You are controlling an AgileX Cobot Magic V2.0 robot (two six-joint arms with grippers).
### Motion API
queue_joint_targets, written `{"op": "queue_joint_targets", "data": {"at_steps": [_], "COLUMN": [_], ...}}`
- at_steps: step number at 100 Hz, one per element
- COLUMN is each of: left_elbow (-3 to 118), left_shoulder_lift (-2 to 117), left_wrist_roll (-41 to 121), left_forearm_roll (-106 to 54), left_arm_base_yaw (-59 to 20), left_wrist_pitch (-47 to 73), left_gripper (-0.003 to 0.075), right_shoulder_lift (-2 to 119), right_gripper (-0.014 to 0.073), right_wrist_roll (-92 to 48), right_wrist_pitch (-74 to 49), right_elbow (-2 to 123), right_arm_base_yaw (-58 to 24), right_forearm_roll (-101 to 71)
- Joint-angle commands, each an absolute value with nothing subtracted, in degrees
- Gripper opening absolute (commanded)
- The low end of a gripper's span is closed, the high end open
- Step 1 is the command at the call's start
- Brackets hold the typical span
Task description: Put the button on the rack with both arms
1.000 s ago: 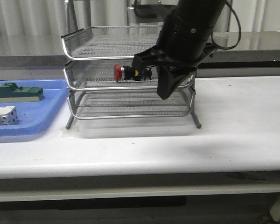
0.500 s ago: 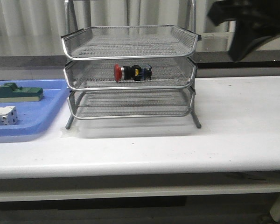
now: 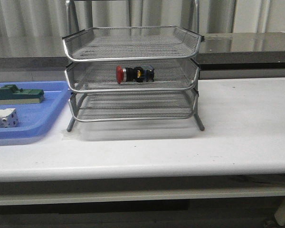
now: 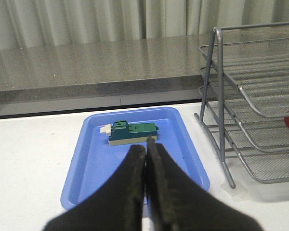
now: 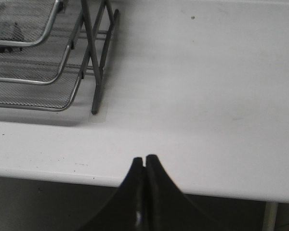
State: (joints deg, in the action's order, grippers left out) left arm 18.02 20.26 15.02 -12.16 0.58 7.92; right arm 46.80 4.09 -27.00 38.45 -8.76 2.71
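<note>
- The right arm has gone from in front of the rack point(image 3: 133, 76); the button point(image 3: 134, 74) lies alone on its middle tier, apparently placed.
- Left gripper point(image 4: 145, 150) and right gripper point(image 5: 144, 161) both pressed together, empty.

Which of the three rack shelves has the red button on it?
The middle shelf of the rack: the button lies on its side there, while the top and bottom shelves hold nothing.

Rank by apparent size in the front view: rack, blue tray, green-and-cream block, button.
1. rack
2. blue tray, cut off at the frame's edge
3. green-and-cream block
4. button, nearly the block's size, so this order is unsure.
</note>
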Motion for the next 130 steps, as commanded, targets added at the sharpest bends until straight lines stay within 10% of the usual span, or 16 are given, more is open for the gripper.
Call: {"op": "queue_joint_targets", "data": {"at_steps": [1, 130], "left_elbow": [19.7, 19.7], "left_shoulder_lift": [20.6, 20.6], "left_wrist_roll": [14.7, 14.7], "left_forearm_roll": [-12.8, -12.8], "left_arm_base_yaw": [0.7, 0.7], "left_wrist_pitch": [3.2, 3.2], "left_gripper": [0.0004, 0.0004], "right_shoulder_lift": [41.6, 24.3], "right_gripper": [-0.0066, -0.0066], "right_wrist_roll": [4.2, 4.2], "right_wrist_pitch": [-21.9, -18.6], "right_elbow": [37.6, 29.2], "right_arm_base_yaw": [-8.3, -8.3], "right_forearm_roll": [3.3, 4.9]}}
